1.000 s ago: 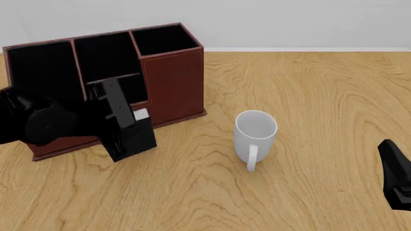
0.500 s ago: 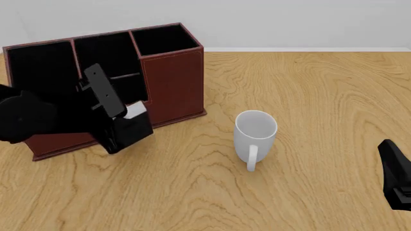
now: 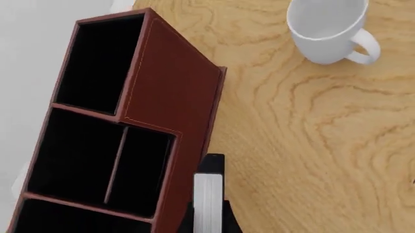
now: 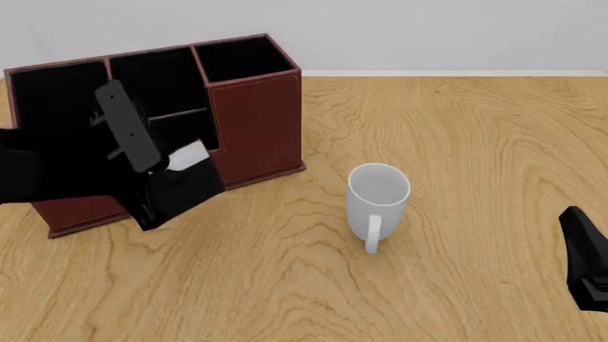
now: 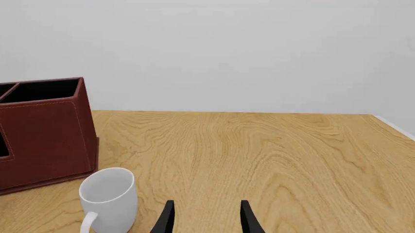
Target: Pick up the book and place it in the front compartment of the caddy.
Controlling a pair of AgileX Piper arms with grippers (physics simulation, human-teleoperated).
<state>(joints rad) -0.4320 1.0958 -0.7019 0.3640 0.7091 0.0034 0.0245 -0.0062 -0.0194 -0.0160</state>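
My left gripper (image 4: 171, 191) is shut on the book (image 4: 188, 158), a small black hardcover with a white page edge. It holds the book tilted, off the table, against the low front side of the caddy (image 4: 256, 121). The caddy is a reddish-brown box with black compartments, taller at the back. In the left wrist view the book's page edge (image 3: 209, 196) sits just outside the caddy's front wall (image 3: 175, 92), beside the low front compartments. My right gripper (image 4: 584, 260) is open and empty at the near right; its fingers (image 5: 167, 219) stand apart.
A white mug (image 4: 378, 192) stands upright right of the caddy, handle toward me; it also shows in the left wrist view (image 3: 324, 24) and the right wrist view (image 5: 109, 196). The wooden table (image 4: 475, 142) ends at a white wall behind.
My left gripper has lifted the book, moved it left and back toward the caddy's low front side, and tilted it further. The right arm has not moved.
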